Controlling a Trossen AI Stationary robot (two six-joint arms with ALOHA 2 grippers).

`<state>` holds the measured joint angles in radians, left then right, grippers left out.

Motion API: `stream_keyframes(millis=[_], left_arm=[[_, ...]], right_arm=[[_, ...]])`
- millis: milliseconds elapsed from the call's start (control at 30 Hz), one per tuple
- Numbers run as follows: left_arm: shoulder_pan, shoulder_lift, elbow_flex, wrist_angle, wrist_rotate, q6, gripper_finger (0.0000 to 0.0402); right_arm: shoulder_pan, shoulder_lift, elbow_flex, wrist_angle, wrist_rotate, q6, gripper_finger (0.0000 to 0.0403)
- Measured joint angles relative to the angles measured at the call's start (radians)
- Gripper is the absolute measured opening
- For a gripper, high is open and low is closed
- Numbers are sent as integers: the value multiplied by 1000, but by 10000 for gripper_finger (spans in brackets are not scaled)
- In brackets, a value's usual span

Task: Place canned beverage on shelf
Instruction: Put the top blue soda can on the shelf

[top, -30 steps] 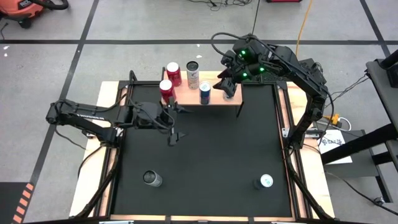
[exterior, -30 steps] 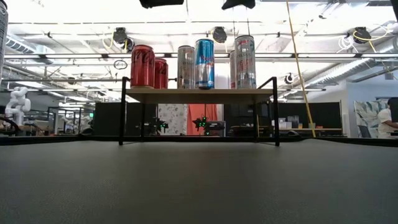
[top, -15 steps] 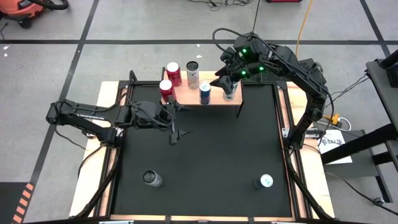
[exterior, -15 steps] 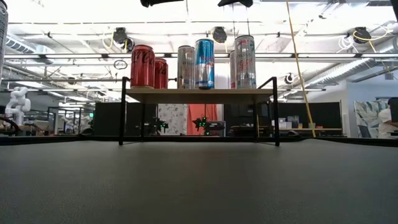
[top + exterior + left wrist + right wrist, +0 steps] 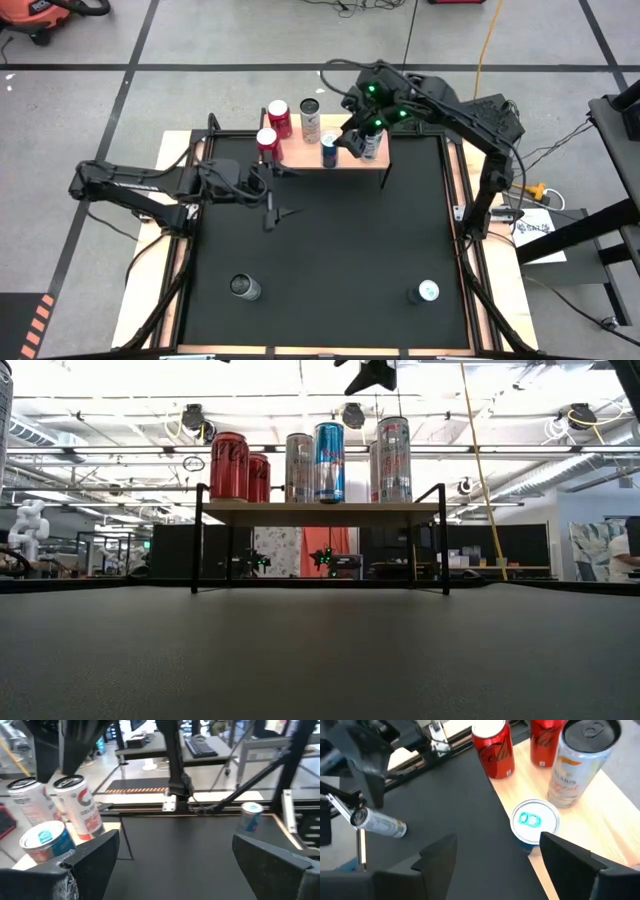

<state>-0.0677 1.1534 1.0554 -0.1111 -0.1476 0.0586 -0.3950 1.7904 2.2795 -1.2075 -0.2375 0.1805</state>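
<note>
- Black mat (image 5: 330,250) fills the table under both arms; the shelf (image 5: 300,153) stands along its far edge.
- On the shelf: two red cans (image 5: 279,118), a silver can (image 5: 310,118), a blue can (image 5: 329,149) and two more cans (image 5: 371,143) at the right end, all upright.
- Right gripper (image 5: 352,140) has shifted left and come down slightly over the last second; its jaws are apart and empty in the wrist view, above the shelf's near edge.
- Its jaws are now starting to close.
- Left gripper (image 5: 268,205) hangs over the mat left of centre, jaws wide apart, empty, raised slightly.
- Two cans remain on the near mat: one left (image 5: 245,288), one right (image 5: 426,292), probably next.
</note>
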Motion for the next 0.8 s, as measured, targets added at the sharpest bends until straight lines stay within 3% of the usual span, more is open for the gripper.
stream_keyframes(millis=[167,533,700,800], left_arm=[[0,-33,0,-30,24,0,391],[0,-40,0,-67,24,0,391],[0,-42,0,-67,24,0,391],[0,-50,0,-67,18,0,391]], right_arm=[[16,7,0,-23,-2,-23,226],[110,22,1,-62,5,-44,67],[162,29,0,-128,113,-53,10],[185,40,1,-152,162,-58,5]])
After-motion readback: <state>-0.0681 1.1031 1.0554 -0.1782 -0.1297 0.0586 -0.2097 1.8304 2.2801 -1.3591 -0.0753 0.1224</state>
